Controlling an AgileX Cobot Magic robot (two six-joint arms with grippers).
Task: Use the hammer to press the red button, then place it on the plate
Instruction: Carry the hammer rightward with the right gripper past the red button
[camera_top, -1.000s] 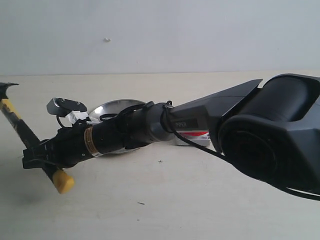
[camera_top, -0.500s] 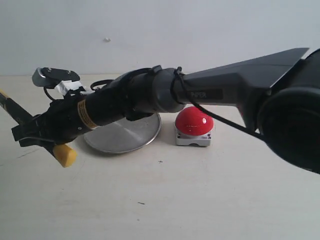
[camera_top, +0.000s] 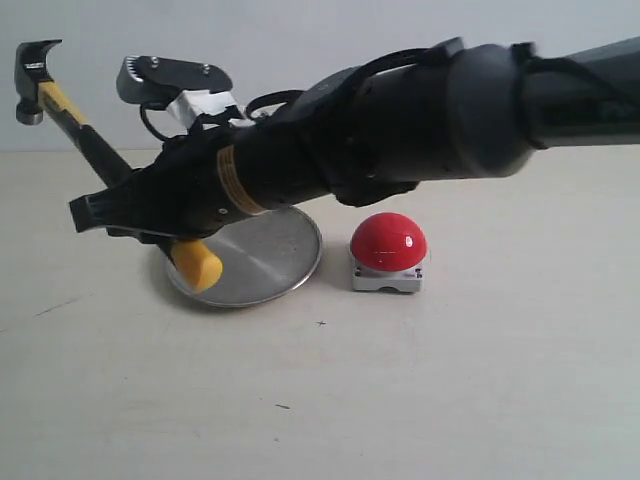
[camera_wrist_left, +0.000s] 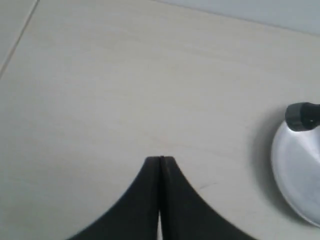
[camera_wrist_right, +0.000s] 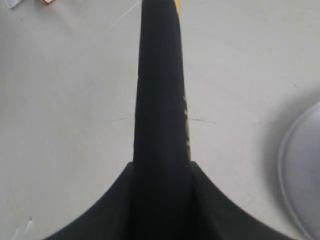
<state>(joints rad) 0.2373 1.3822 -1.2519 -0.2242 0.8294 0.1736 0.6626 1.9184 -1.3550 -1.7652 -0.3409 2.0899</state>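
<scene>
My right gripper (camera_top: 102, 212) reaches across to the left of the exterior view and is shut on the hammer (camera_top: 86, 129), held in the air. The dark head points up at the far left. The yellow handle end (camera_top: 197, 265) hangs over the plate's left part. In the right wrist view the black handle (camera_wrist_right: 160, 95) runs out from between the fingers of the right gripper (camera_wrist_right: 161, 167). The silver plate (camera_top: 272, 258) lies on the table under the arm. To the plate's right stands the red button (camera_top: 388, 241), uncovered. My left gripper (camera_wrist_left: 160, 159) is shut and empty over bare table.
The tabletop (camera_top: 420, 390) is pale beige with a few small dark specks. The left wrist view shows the plate's edge (camera_wrist_left: 298, 175) with a dark round part (camera_wrist_left: 302, 116) above it. The plate rim (camera_wrist_right: 302, 175) also shows in the right wrist view.
The right arm has lifted and moved right, carrying the hammer. The hammer head swung upward, the yellow end now hangs over the plate, and the button has come into full view.
</scene>
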